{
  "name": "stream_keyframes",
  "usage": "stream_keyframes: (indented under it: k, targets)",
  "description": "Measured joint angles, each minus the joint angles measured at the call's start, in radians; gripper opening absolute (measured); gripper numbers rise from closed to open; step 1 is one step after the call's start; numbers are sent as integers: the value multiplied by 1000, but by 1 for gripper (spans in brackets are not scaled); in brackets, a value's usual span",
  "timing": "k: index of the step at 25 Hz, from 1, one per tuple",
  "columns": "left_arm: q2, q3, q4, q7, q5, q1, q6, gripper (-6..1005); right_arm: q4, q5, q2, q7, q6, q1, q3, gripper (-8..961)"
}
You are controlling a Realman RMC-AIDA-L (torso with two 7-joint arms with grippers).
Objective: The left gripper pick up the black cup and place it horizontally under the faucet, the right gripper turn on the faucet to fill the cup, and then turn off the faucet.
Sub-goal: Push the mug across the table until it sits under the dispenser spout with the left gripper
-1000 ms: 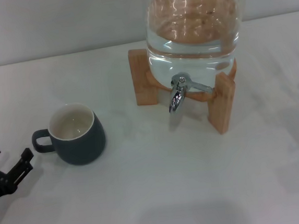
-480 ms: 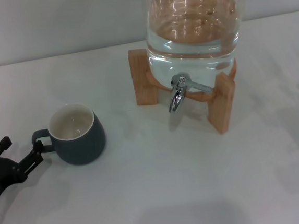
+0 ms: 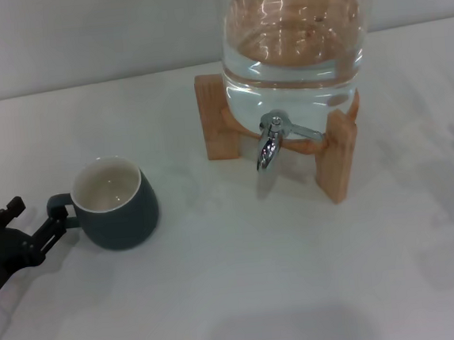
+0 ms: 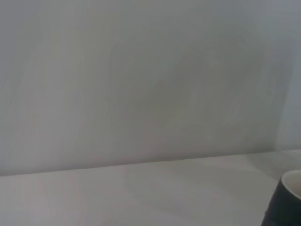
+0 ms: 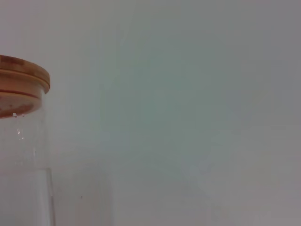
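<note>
The black cup (image 3: 116,202) stands upright on the white table at the left, cream-white inside, its loop handle pointing left. My left gripper (image 3: 34,219) is open at the far left, its near fingertip (image 3: 55,225) right at the handle and its far fingertip (image 3: 12,208) farther left. An edge of the cup shows in the left wrist view (image 4: 286,201). The chrome faucet (image 3: 270,141) hangs from the front of the glass water jar (image 3: 295,41), well to the right of the cup. My right gripper is out of view.
The jar rests on a wooden stand (image 3: 339,153) at the back centre. The jar's wooden lid (image 5: 21,77) and glass wall show in the right wrist view. A pale wall runs behind the table.
My left gripper has moved right and away from me, from short of the cup up to its handle. The cup has shifted very slightly. The jar and faucet are unchanged.
</note>
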Motion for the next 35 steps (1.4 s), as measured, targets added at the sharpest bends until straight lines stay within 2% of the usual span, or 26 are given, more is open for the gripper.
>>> stream_keyframes:
  k: [3,8,14,22,33,35]
  targets:
    - [0,0,0,0,1,0,0,803,0,0,0,0,0,1,1,732]
    - [0,0,10,-1,-1,0,-5,574,0,0,1,0,0,-4,0,731]
    - [0,0,21,-2,-1,-7,-10,353,0,0,1,0,5,-13,-2,731]
    - [1,-2,23,-2,-6,-10,-10,273,1,0,0,1,5,-18,-4,731]
    - [5,-1,13,-22,-6,-16,-26,269,8,0,0,2,8,-18,-4,731]
    - [6,-1,12,-20,-4,-20,-32,219,9,0,0,2,10,-18,-4,731]
